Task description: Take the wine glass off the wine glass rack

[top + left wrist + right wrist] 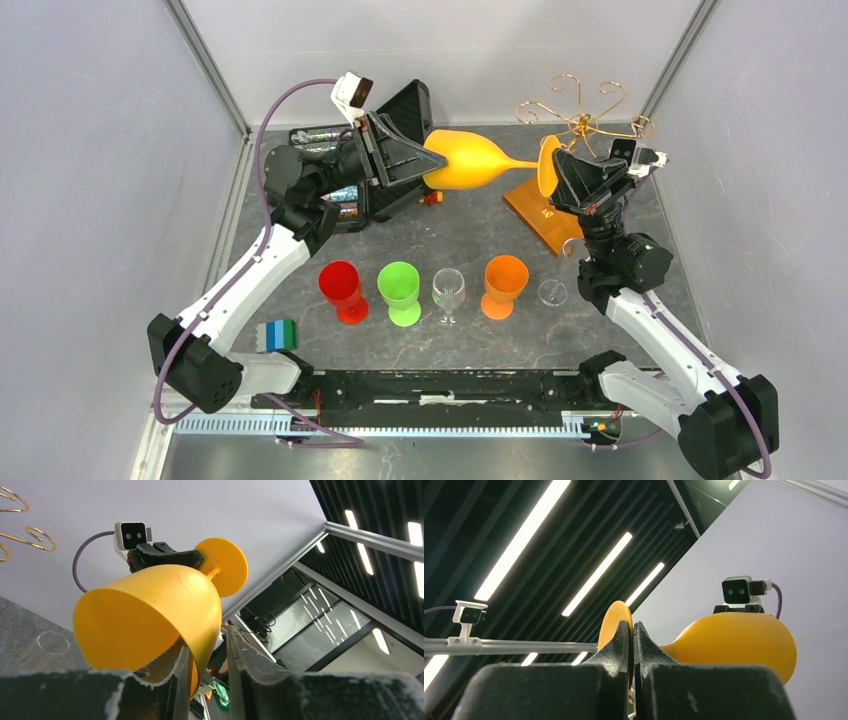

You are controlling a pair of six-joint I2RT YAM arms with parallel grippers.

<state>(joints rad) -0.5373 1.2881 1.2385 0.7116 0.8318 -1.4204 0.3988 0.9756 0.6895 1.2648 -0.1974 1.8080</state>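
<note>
The yellow wine glass (470, 160) lies level in the air above the dark grey desk (470, 235), off the gold wire rack (580, 118). Its mouth faces the left arm and its foot the right.

The right gripper (553, 172) is clamped on the foot. The left gripper (425, 160) straddles the bowl's wall, its jaws slightly apart.

Red (340, 290), green (400, 290), clear (449, 293) and orange (505, 285) goblets stand in a row, with pale grey walls around.

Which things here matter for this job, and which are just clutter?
Job: yellow plastic wine glass; gold wire rack, wooden base; left gripper; right gripper.
Clutter: red plastic goblet; green plastic goblet; orange plastic goblet; clear stemmed glass; small clear glass; black case; blue-green block.
</note>
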